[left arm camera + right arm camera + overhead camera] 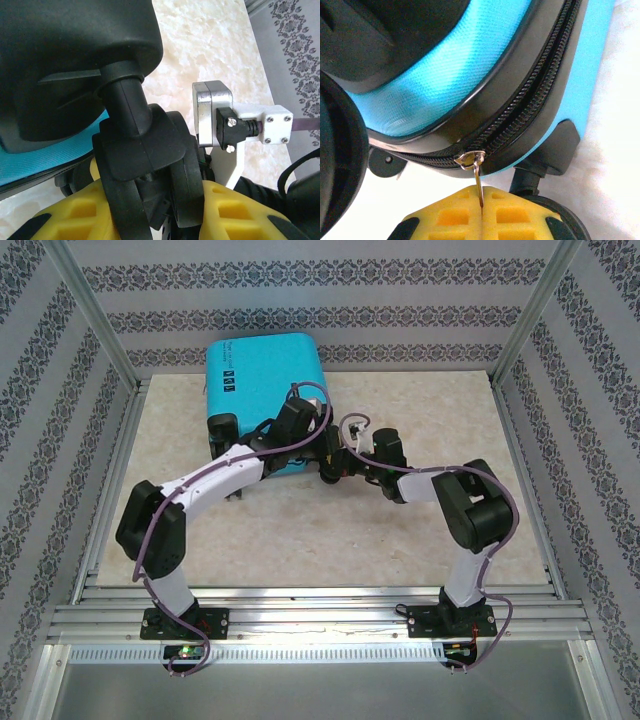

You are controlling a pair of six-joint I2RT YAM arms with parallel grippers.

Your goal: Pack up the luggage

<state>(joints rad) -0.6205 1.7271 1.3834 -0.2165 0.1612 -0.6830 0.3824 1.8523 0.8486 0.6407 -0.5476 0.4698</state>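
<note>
The luggage is a turquoise hard-shell suitcase lying flat at the back left of the table. My left gripper is clamped on one of its black wheels, with the yellow fingers pressed against both sides. In the top view that gripper sits at the case's near right corner. My right gripper is shut on the metal zipper pull, which hangs from the slider on the black zipper band. From above, the right gripper is just beside the same corner.
Metal frame posts and patterned walls enclose the beige tabletop. The right arm's silver wrist camera is close to my left gripper. Another black wheel bulges at the left of the right wrist view.
</note>
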